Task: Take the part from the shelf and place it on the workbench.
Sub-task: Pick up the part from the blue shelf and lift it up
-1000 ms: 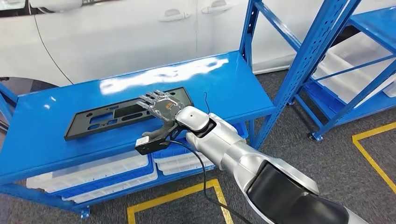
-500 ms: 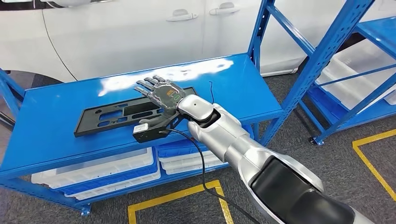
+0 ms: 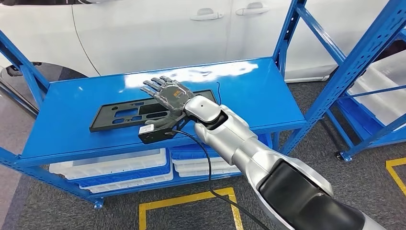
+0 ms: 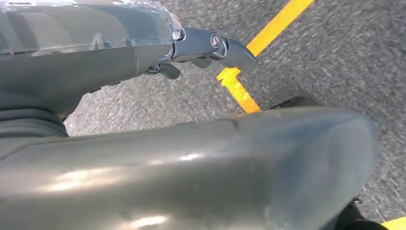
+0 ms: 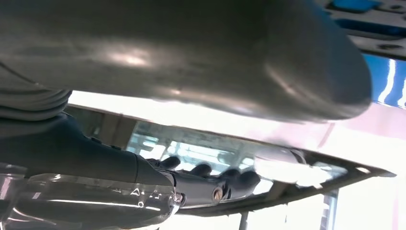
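Right hand (image 3: 168, 98) lifted, seemingly clear above part (image 3: 119, 116)

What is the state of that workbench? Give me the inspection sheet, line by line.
Surface: blue workbench, glossy top.
Job's things: black flat part lying flat on the workbench.
Clutter: nothing seen.
Hands: right hand over the part's right end, fingers spread, contact unclear; left hand holds nothing, above the floor.
Cables: black cable runs from the right wrist down along the arm.
Surroundings: white car behind, white bins below, blue shelf at right, yellow floor lines.
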Robot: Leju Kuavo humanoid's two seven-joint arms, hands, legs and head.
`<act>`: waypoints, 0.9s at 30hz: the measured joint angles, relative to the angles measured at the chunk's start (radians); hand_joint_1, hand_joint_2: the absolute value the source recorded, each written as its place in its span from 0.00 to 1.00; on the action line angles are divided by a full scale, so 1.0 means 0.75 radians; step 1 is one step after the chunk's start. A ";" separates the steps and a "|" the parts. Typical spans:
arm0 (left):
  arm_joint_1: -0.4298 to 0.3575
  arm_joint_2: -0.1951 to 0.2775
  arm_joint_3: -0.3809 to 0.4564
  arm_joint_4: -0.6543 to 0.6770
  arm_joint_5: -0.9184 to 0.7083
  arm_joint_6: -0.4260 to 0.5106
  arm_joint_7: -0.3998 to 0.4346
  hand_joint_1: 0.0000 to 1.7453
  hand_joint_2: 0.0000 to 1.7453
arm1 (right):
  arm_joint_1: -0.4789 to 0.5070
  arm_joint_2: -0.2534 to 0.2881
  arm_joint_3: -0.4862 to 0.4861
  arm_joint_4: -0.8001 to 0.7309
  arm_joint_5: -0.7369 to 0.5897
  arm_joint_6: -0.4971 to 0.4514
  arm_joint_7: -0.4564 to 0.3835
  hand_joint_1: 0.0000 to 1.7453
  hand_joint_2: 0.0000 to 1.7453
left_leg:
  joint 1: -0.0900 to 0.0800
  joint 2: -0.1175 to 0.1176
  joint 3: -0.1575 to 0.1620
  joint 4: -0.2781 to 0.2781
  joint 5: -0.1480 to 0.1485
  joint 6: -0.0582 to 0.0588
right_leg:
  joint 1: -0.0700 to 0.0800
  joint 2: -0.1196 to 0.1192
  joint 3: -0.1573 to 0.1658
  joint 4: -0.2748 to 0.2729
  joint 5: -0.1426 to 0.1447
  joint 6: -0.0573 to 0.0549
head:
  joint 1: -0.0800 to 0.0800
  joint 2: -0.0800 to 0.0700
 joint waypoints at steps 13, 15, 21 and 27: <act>-0.006 0.001 0.000 0.000 -0.003 -0.001 0.000 0.00 0.00 | -0.001 -0.004 -0.001 -0.002 0.000 0.004 0.003 0.00 0.00 | -0.014 0.139 0.044 -0.088 0.059 0.043 | 0.022 -0.175 0.039 0.007 -0.045 0.032 | 0.000 0.000; -0.007 0.001 0.000 0.000 -0.003 -0.001 0.000 0.00 0.00 | -0.004 -0.005 -0.002 -0.003 0.001 0.003 0.004 0.00 0.00 | -0.007 0.115 0.047 -0.096 0.066 0.058 | 0.014 -0.119 0.013 0.076 -0.094 0.045 | 0.000 0.000; -0.011 0.000 0.000 0.000 -0.006 -0.005 0.001 0.00 0.00 | 0.010 -0.023 -0.002 -0.002 0.006 0.005 0.008 0.00 0.00 | -0.007 0.050 0.045 -0.090 0.067 0.068 | 0.007 -0.029 -0.137 0.336 -0.150 0.048 | 0.000 0.000; -0.012 -0.001 0.000 0.000 -0.005 -0.005 0.000 0.00 0.00 | 0.004 -0.022 -0.005 -0.002 0.002 0.006 0.021 0.00 0.00 | -0.010 0.026 0.033 -0.074 0.055 0.035 | 0.014 -0.009 -0.014 0.022 -0.011 0.020 | 0.000 0.000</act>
